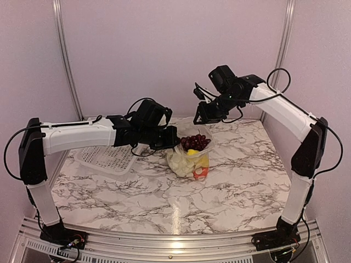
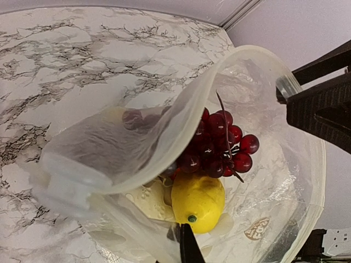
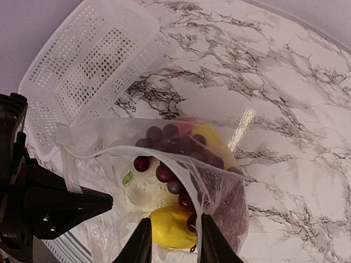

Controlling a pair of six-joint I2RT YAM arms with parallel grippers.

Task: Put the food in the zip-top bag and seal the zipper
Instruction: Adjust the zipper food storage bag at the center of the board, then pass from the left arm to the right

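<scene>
Clear bag (image 1: 189, 163), mid-table (image 1: 247, 183) beside white basket (image 1: 104, 159), mouth gaping: holds grapes (image 1: 194, 142), lemon (image 2: 198, 201), something yellow and red. Left gripper (image 1: 167, 137) clamped on its rim; right gripper (image 3: 173, 244) jaws parted over the opposite rim. Filling looks finished; zipper (image 3: 109, 155) unsealed, pressing shut remains

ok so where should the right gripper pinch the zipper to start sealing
Take the zipper at its corner end beside the basket, where the two lips seem to meet already; farther along they bow wide apart over the grapes. Come in from the mouth side, across the strip, one finger on each outer face of the bag, so closing presses the lips together.
</scene>
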